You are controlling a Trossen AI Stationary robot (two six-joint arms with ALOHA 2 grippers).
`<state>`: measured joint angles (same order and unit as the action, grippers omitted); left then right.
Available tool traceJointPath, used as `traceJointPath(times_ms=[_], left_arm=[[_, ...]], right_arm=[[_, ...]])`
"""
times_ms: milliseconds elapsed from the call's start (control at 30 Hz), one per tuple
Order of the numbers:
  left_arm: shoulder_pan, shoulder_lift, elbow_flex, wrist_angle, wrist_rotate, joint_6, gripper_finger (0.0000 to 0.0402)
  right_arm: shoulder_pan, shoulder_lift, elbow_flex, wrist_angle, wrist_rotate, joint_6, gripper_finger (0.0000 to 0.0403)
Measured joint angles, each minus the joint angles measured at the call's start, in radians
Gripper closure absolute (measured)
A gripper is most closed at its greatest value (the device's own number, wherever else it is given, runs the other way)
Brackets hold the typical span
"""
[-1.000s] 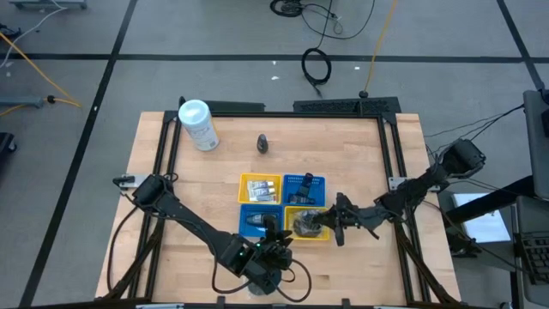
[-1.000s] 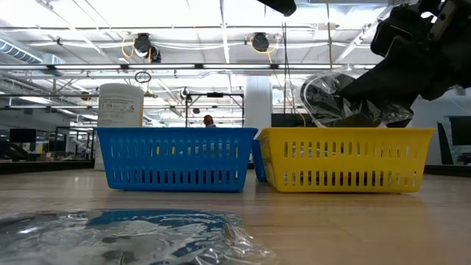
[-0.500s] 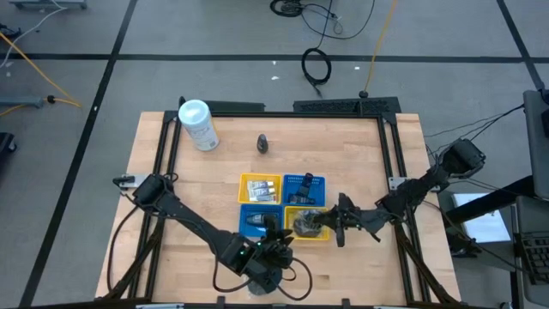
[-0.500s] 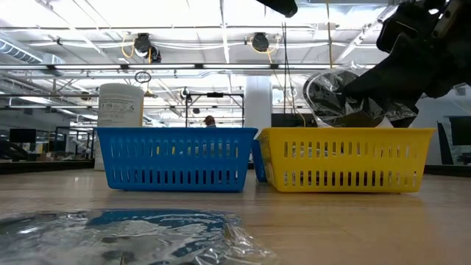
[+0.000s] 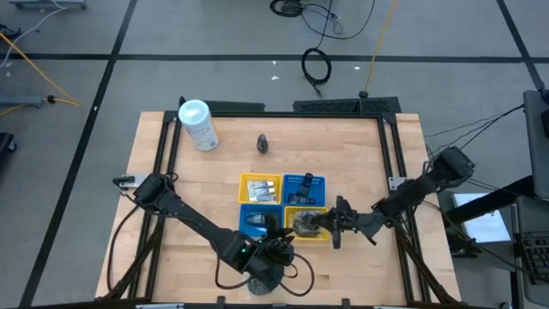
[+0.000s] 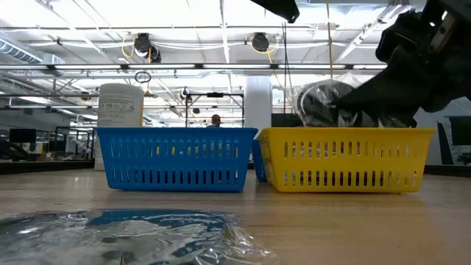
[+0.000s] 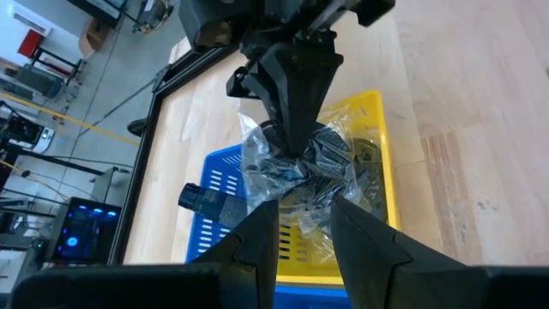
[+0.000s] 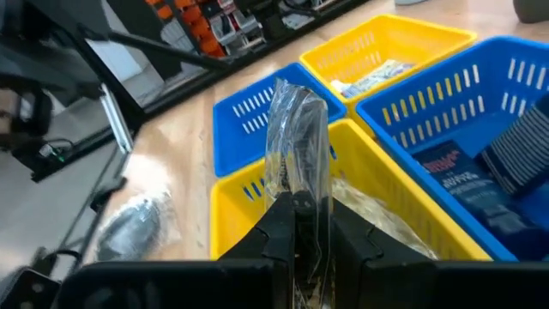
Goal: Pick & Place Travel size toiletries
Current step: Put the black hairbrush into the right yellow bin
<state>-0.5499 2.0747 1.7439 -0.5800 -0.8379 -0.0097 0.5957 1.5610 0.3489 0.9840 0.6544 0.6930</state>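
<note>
The right gripper (image 5: 316,225), jaws clamped on a clear-wrapped disc (image 7: 300,163), hung over the yellow basket (image 6: 346,158) for release; left jaws stood apart.

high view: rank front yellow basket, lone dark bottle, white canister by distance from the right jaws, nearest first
Measured from the right gripper, shut on a wrapped disc:
1. Front yellow basket: directly under the jaws, front right of the basket cluster.
2. Lone dark bottle: standing alone on the table, behind the baskets.
3. White canister: far left corner of the table.
</note>
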Motion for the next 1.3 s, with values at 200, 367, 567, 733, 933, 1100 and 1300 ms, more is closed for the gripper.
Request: traceJointPath(times_ms=[200, 367, 567, 733, 933, 1100, 1300], left_arm=[[0.0, 0.0, 0.0, 0.0, 0.0, 0.0, 0.0293], [0.0, 0.0, 0.0, 0.0, 0.001, 0.0, 0.0293], [0.0, 0.0, 0.0, 0.0, 0.001, 0.0, 0.0293], [0.0, 0.0, 0.0, 0.0, 0.001, 0.0, 0.0293], [0.0, 0.0, 0.0, 0.0, 0.002, 0.0, 0.0293], [0.0, 0.0, 0.0, 0.0, 0.002, 0.001, 0.0293], [0.0, 0.0, 0.0, 0.0, 0.002, 0.001, 0.0293]], right_arm=[[0.0, 0.007, 0.0, 0.044, 0.0, -0.03, 0.0378], [0.0, 0.007, 0.0, 0.028, -0.002, -0.032, 0.0358], [0.0, 0.007, 0.0, 0.02, -0.003, -0.032, 0.0335], [0.0, 0.007, 0.0, 0.021, -0.002, -0.061, 0.0322], [0.001, 0.007, 0.0, 0.021, -0.003, -0.111, 0.0282], [0.002, 0.007, 0.0, 0.024, -0.003, -0.115, 0.0235], [-0.005, 0.002, 0.0, 0.167, 0.0, -0.296, 0.0194]])
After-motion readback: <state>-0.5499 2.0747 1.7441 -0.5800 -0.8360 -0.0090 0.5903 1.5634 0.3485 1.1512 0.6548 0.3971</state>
